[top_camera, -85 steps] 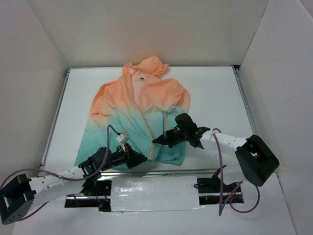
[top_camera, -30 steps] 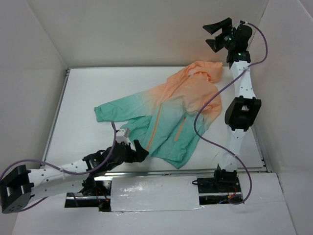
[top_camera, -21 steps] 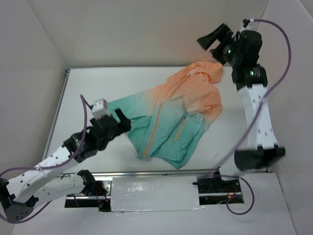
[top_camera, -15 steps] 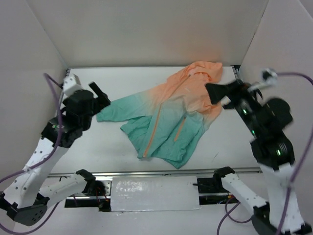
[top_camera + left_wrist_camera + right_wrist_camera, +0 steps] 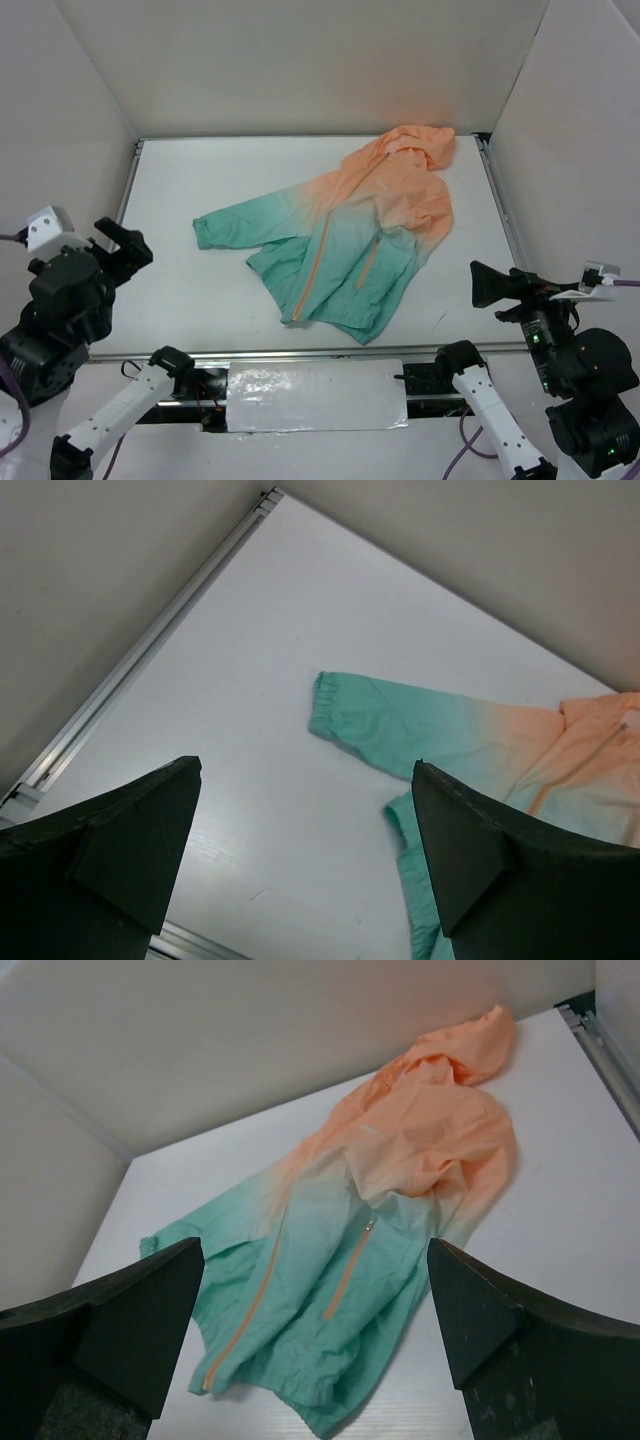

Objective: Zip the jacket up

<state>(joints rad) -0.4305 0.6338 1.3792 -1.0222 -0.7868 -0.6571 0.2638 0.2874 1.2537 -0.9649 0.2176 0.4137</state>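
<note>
The left claw [image 5: 122, 244] stands wide open and holds nothing. It hangs off the near left corner of the desk [image 5: 200, 170], drawn back from where it hovered half a second ago beside the sleeve cuff. In its own wrist view the two dark fingers [image 5: 130, 830] frame bare white desk, with the teal cuff well beyond them.

The right claw [image 5: 478, 285] is also spread wide and empty. It sits off the near right edge of the desk and points left. Half a second ago it was up by the orange shoulder of the garment; now it is well apart from the cloth.

Between and beyond the two claws lies the jacket [image 5: 370, 230], touched by neither. It has not shifted since the last frame. It lies slantwise right of the desk's centre, with the peach-orange hood toward the far right corner and the teal hem toward the near edge. One teal sleeve [image 5: 235, 225] stretches out to the left and lies flat. Nearly three seconds ago the jacket lay straight with its hood at the far middle and both claws at its hem.

The orange front zipper [image 5: 250, 1290] runs down toward the hem, with a short orange pocket zip [image 5: 350, 1265] to its right. How far the front is closed cannot be told.
</note>
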